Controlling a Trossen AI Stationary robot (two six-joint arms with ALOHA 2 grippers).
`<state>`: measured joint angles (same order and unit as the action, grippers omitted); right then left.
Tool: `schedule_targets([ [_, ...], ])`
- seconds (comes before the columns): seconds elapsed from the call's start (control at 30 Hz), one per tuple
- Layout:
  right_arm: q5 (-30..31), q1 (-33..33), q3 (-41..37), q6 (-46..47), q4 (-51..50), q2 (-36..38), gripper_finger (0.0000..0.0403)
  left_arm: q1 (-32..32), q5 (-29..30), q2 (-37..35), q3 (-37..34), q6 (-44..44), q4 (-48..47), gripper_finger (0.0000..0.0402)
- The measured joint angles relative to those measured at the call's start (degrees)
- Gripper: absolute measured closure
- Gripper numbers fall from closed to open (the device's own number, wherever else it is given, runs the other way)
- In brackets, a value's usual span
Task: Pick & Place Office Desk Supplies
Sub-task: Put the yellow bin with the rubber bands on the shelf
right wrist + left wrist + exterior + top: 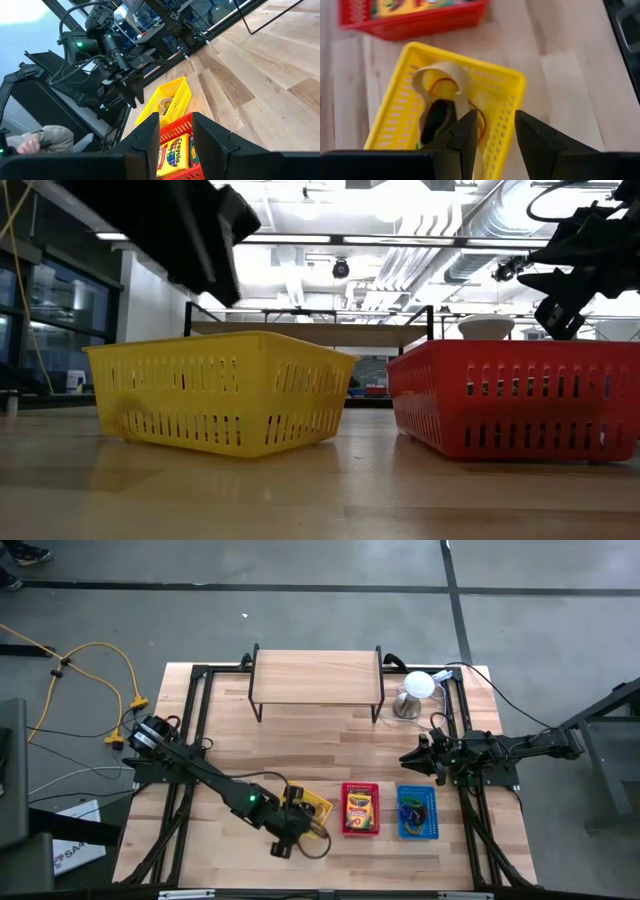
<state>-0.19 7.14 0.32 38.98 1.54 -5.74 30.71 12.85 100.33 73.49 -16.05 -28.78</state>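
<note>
Left wrist view: the left gripper, fingers spread and empty, hangs over the yellow basket, where tan and red rubber bands lie at 11 o'clock. A clean pick likely means descending straight, clear of the rim. The right gripper, spread and empty, waits above the crayon box.

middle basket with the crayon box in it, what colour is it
Red; the middle basket shows best in the high view, between a yellow basket and a blue basket.

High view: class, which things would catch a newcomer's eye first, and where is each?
Three bright baskets line the table's near edge: yellow, red with a crayon box, and blue. The left gripper hangs open over the yellow one. A white dome stands at the far right.
</note>
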Motion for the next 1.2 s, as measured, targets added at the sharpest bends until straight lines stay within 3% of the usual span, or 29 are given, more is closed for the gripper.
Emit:
schedule_targets([
  [0.27, 0.0, 0.0, 0.0, 0.0, 0.0, 0.0, 0.0301, -3.5, 2.3, -0.5, 1.6, -13.3, -2.1, 0.0277],
  [0.53, 0.0, 0.0, 0.0, 0.0, 0.0, 0.0, 0.0301, -7.2, 3.9, -0.5, 7.1, -28.9, -20.9, 0.0277],
  [0.8, 0.0, 0.0, 0.0, 0.0, 0.0, 0.0, 0.0301, -8.2, 2.3, -0.5, 7.3, -41.4, -26.6, 0.0277],
  [1.2, 0.0, 0.0, 0.0, 0.0, 0.0, 0.0, 0.0301, -8.2, 2.2, -0.5, 7.3, -49.4, -31.0, 0.0277],
])
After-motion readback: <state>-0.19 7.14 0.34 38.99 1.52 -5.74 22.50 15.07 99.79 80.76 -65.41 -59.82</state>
